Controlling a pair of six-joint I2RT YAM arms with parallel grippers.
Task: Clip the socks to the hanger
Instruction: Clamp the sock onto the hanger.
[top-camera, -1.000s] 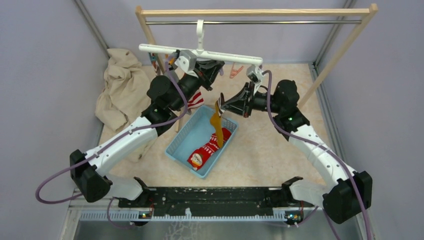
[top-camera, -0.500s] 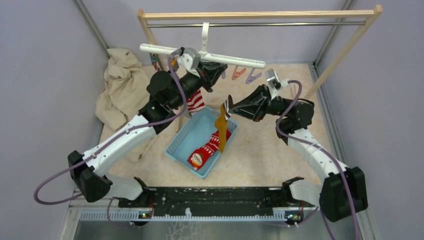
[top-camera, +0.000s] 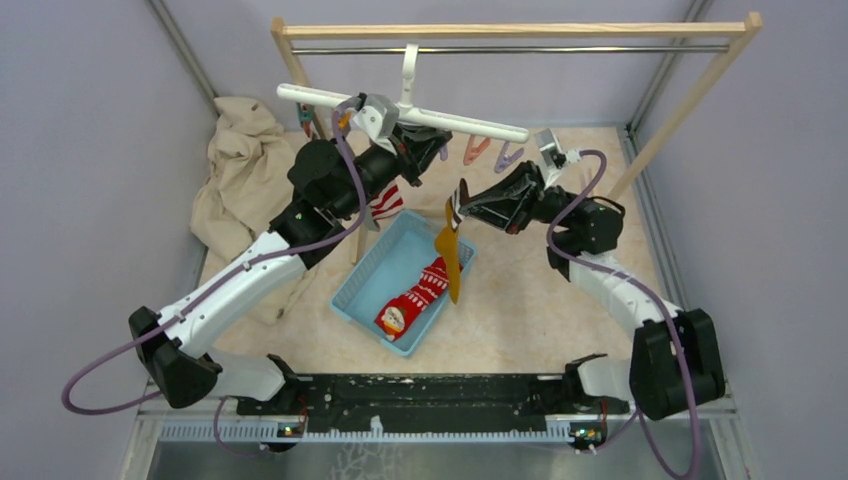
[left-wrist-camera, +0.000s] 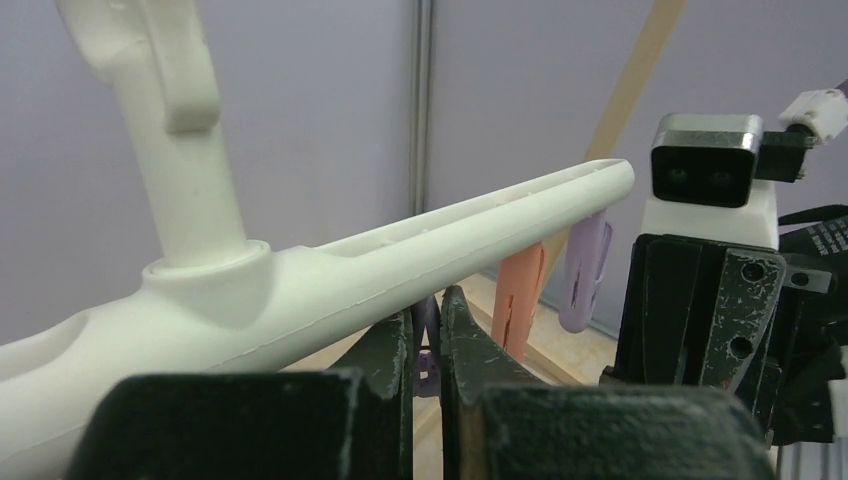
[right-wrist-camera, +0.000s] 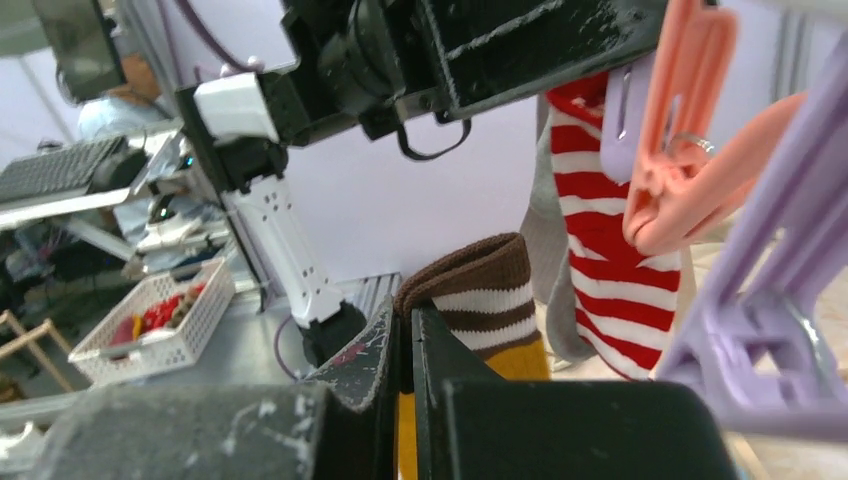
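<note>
The hanger (top-camera: 400, 108) hangs by its hook from the metal rail (top-camera: 560, 46) of the wooden rack (top-camera: 500, 28). In the top view its white bar slopes a little lower toward the right end. The left gripper (left-wrist-camera: 427, 308) sits just under the bar, right of the hook. Its jaws are pressed almost together, with a purple peg (left-wrist-camera: 430, 365) caught in the narrow gap between them. Further along the bar, near its right tip, an orange peg (left-wrist-camera: 520, 292) and a lilac peg (left-wrist-camera: 587, 268) hang side by side, both free.

The right gripper (right-wrist-camera: 403, 322) is raised near the bar's right half, its wrist close to those 2 pegs. Its jaws pinch the brown-and-white banded cuff of the mustard sock (top-camera: 452, 258). The sock dangles straight down, its toe over the right side of the blue basket (top-camera: 350, 300). The red sock (top-camera: 412, 298) with white bands lies inside the basket, its white toe patch at the near end. So 1 sock is held in the air and 1 lies in the basket; neither is clipped.

A red-and-white striped sock (right-wrist-camera: 610, 270) hangs below the bar beside the left arm, with a grey sock (right-wrist-camera: 543, 250) just behind it. A beige cloth (top-camera: 240, 170) is heaped at the far left of the surface (top-camera: 530, 300).
</note>
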